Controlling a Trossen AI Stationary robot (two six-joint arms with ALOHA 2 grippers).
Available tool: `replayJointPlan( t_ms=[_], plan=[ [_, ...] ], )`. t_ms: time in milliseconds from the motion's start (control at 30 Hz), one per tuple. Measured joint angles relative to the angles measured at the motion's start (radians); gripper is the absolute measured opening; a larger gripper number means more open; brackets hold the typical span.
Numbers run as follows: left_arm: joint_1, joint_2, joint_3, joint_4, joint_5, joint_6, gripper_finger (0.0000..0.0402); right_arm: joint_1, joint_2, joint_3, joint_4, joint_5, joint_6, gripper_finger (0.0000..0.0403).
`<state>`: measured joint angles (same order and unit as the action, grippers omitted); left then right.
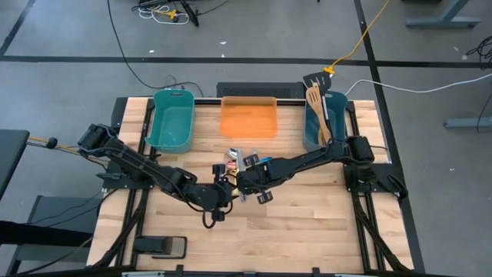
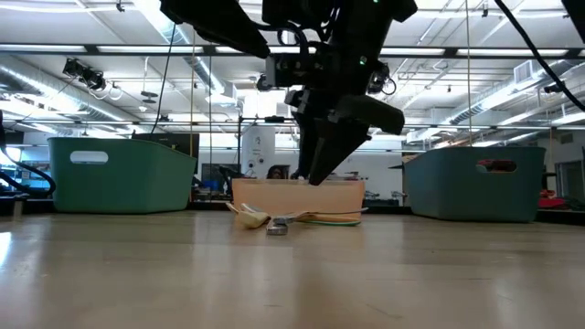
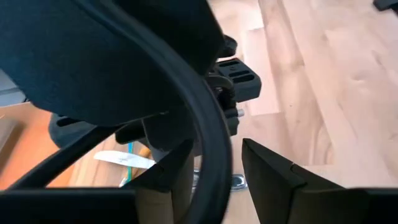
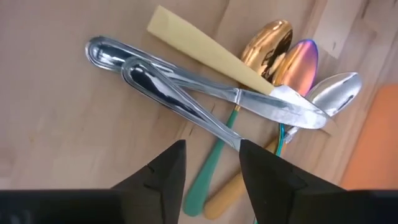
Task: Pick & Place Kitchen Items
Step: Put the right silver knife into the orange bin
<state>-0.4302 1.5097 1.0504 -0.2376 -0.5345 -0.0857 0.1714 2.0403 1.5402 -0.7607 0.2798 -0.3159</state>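
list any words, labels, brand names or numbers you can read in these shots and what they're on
None: no readable text shows in any view.
Teal tubs, orange tray: no print visible.
Cutlery pile under the right gripper: plain metal and coloured handles, no stamp visible.
Pale patch on the left tub in the low view: no writing on it.
Room beyond the table: anything there is too small to read.

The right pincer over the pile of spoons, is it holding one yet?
No. The right pincer hangs open above the silver knife and spoons, gripping nothing.
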Motion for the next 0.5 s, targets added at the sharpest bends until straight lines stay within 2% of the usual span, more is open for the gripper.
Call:
replayJointPlan(
  t_ms=[333,500],
  plan=[
    [0.001,0.000,0.000,-0.035,0.006,0.033,0.0142,-0.001,0.011,-0.010,0.017,-0.002,-0.015,0.0146],
    [-0.009,0.000,0.000,-0.061,0.096,0.054,0.0142,-0.001,0.036,-0.012,0.034,0.017,-0.052,0.0146]
  ],
)
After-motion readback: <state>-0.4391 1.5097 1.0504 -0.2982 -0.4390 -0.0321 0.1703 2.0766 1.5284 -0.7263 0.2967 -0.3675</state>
